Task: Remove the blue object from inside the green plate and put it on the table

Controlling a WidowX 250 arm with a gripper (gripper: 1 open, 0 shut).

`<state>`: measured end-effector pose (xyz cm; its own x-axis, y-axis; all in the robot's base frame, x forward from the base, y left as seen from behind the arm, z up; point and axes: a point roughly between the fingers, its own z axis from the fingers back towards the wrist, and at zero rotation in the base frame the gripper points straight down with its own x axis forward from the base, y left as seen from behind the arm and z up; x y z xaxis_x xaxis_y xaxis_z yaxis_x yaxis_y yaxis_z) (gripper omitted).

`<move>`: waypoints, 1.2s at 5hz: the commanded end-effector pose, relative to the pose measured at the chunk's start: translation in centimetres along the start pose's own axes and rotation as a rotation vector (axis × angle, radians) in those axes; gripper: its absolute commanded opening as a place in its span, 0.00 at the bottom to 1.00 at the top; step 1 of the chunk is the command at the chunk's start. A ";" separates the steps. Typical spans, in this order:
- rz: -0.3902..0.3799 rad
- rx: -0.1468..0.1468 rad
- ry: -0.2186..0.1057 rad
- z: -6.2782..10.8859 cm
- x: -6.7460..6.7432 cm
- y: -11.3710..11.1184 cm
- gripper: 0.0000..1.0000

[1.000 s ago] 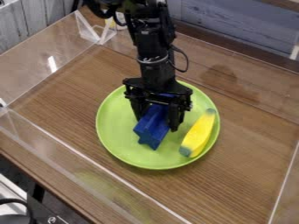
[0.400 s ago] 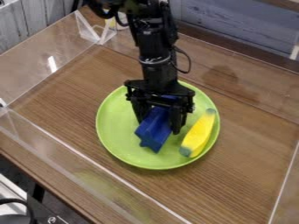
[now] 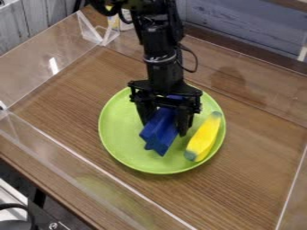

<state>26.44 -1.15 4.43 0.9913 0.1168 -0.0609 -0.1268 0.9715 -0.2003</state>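
Observation:
The lime-green plate sits in the middle of the wood-grain table. The dark-blue block stands tilted inside the plate, its lower end near the plate floor. My black gripper reaches straight down over the plate and its fingers are closed on the upper end of the blue block. A yellow banana-like piece lies in the plate right of the block, apart from the gripper.
Clear acrylic walls edge the table on the left, front and right. Bare wood lies left of the plate and behind it. A dark shadow marks the table behind the plate on the right.
The gripper and the blue block have risen very slightly; the block stays tilted in the plate. The yellow piece has not moved.

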 end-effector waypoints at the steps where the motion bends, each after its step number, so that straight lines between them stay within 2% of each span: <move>1: -0.031 -0.012 -0.086 2.6 1.0 -1.2 0.00; 2: -0.054 -0.026 -0.093 3.3 0.9 -2.4 0.00; 3: -0.097 -0.045 -0.090 3.3 0.5 -4.6 0.00; 4: -0.113 -0.057 -0.088 3.5 0.4 -5.4 0.00; 5: -0.139 -0.070 -0.084 3.5 0.2 -6.6 0.00; 6: -0.180 -0.085 -0.075 3.0 -0.2 -8.7 0.00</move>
<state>26.43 -8.86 7.11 0.9986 -0.0466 -0.0235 0.0385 0.9614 -0.2724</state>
